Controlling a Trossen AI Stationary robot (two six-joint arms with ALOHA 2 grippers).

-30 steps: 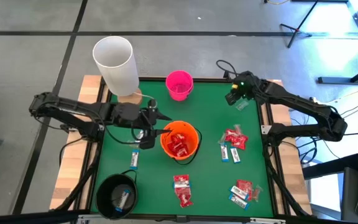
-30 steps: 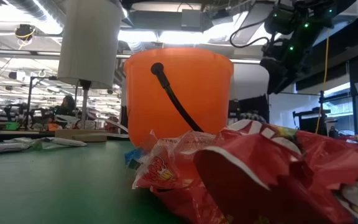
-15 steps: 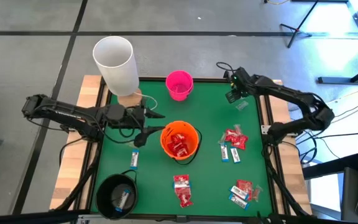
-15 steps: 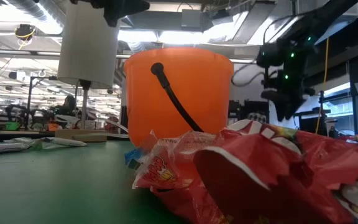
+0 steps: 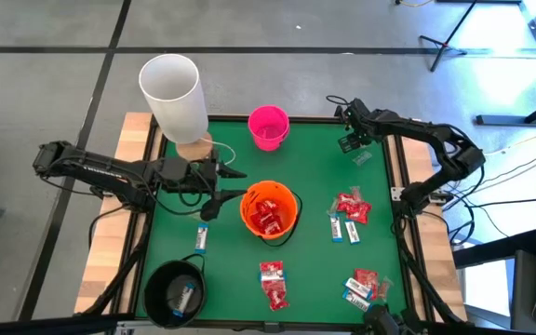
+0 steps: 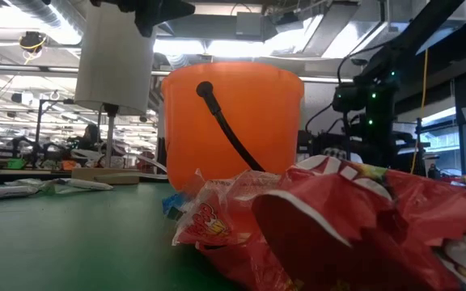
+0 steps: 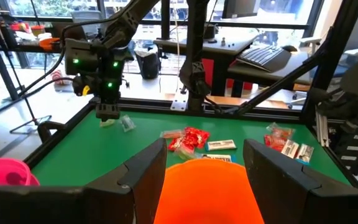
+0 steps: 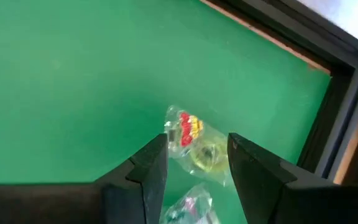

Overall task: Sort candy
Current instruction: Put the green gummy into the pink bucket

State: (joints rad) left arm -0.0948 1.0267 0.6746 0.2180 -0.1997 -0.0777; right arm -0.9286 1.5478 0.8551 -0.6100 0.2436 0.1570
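Note:
Candy lies on the green table: red packets (image 5: 353,206) and white-and-blue bars (image 5: 345,230) at the right, more candy (image 5: 365,286) near the right front, a red packet (image 5: 272,283) at the front and one bar (image 5: 200,239) at the left. The orange bucket (image 5: 269,210) holds red packets. My left gripper (image 5: 225,189) hangs open beside that bucket's left rim (image 7: 207,180). My right gripper (image 5: 351,142) is open over the far right corner, its fingers on either side of a clear-wrapped sweet (image 8: 191,138) without touching it.
A pink bucket (image 5: 268,127) stands at the far edge and a black bucket (image 5: 176,293) with a bar inside at the near left corner. A tall white lamp (image 5: 173,94) stands on a wooden base at the far left. A second clear wrapper (image 8: 191,208) lies by the right gripper.
My right gripper has come down toward the far right corner and turned, while that arm's elbow has swung toward the far edge. My left gripper has drawn back a little from the orange bucket toward the table's left edge. No candy has moved.

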